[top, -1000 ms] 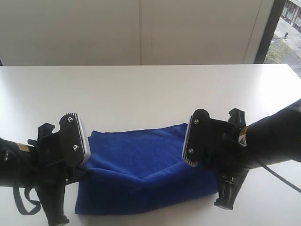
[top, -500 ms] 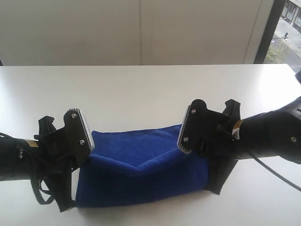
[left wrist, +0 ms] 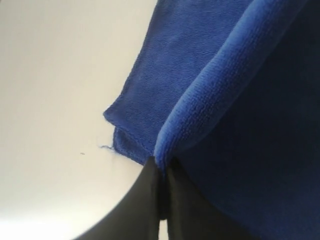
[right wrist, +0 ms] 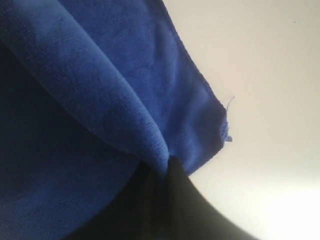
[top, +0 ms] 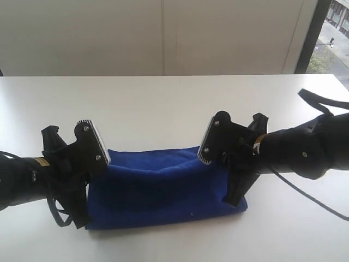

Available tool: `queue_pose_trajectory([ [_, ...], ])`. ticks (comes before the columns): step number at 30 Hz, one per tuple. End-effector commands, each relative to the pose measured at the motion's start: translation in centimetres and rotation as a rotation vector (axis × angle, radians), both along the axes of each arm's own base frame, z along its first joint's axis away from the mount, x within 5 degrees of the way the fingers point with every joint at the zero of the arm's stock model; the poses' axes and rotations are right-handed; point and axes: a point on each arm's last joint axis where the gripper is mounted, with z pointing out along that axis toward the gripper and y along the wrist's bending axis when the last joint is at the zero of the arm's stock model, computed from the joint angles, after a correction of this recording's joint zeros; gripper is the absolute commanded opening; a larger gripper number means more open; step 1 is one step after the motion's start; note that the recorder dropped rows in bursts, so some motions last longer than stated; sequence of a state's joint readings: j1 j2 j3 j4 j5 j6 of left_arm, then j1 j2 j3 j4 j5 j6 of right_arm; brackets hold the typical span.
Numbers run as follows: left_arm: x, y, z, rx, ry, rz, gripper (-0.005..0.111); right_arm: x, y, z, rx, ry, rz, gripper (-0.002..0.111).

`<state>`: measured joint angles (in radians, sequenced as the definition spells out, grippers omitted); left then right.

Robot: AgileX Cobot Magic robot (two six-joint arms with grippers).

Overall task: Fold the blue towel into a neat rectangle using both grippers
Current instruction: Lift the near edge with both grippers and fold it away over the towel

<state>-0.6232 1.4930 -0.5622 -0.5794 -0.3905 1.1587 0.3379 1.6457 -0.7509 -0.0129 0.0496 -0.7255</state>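
Toward the near side of the white worktop (top: 163, 103), the deep royal-blue microfibre towel (top: 158, 188) lies as a long folded band. The black left claw (left wrist: 161, 172) is pinched tight on a fold at its left end and the black right claw (right wrist: 162, 175) is pinched tight on a fold at its right end, each with only cloth between its jaws. Under each pinched fold a hemmed corner of a lower layer lies flat with a loose thread showing, the upper layer sags between the claws, and open white worktop stretches from the towel's far hem to the far edge and out to both sides.
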Motion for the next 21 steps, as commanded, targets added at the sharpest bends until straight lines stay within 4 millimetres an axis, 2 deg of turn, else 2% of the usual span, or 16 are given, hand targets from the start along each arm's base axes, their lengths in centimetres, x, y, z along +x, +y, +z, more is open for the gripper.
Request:
queue_pose_trajectory([
  [1,0.8,0.1,-0.3,0.024,-0.067,0.020,0.000,1.5,-0.5,0.4,0.018,-0.049,-0.030,0.000],
  [7,1.8,-0.1,-1.3,0.058,-0.115,0.038,0.000,3.0,-1.1,1.0,0.033,-0.097,-0.061,0.000],
  [16,4.0,-1.4,-1.8,0.059,-0.140,0.050,0.000,4.9,-0.6,-0.6,0.027,-0.083,-0.061,0.000],
  [21,4.7,-1.6,-2.6,0.072,-0.128,0.059,0.000,5.8,-1.0,-1.6,0.027,-0.086,-0.079,0.000],
])
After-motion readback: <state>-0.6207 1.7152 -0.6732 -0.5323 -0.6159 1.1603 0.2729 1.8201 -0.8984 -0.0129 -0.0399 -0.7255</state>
